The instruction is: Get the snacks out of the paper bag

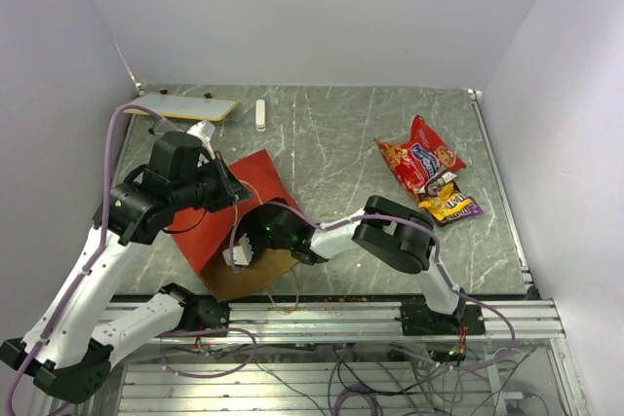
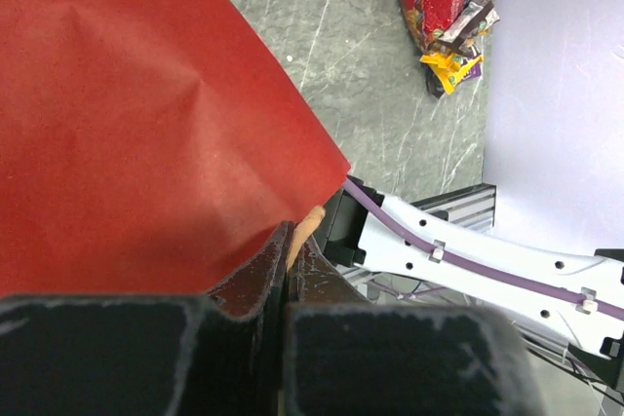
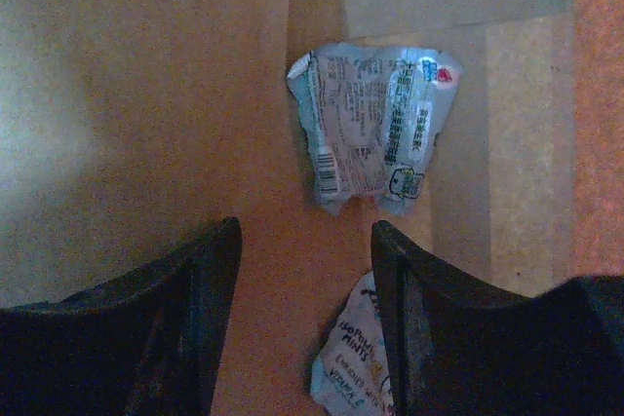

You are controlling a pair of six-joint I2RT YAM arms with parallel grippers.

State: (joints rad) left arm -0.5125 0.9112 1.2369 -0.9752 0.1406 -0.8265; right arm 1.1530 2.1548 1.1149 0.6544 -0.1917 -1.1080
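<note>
The paper bag (image 1: 229, 216), red outside, lies on the table with its brown kraft mouth toward the near edge. My left gripper (image 2: 290, 241) is shut on the bag's upper edge, and red paper (image 2: 127, 114) fills the left half of that view. My right gripper (image 1: 241, 254) reaches into the bag's mouth. Inside the bag, the right gripper (image 3: 304, 236) stands open over the kraft floor. A crumpled silvery-blue packet (image 3: 375, 129) lies just beyond its fingertips. A white mints packet (image 3: 356, 362) lies between the fingers, against the right one. Out on the table lie a red snack bag (image 1: 419, 158) and yellow and purple packets (image 1: 448, 204).
A flat yellowish object (image 1: 185, 106) and a small white stick (image 1: 260, 114) lie at the back of the table. White walls close in the left, back and right sides. The right arm's white link (image 2: 468, 250) crosses just beyond the bag's corner.
</note>
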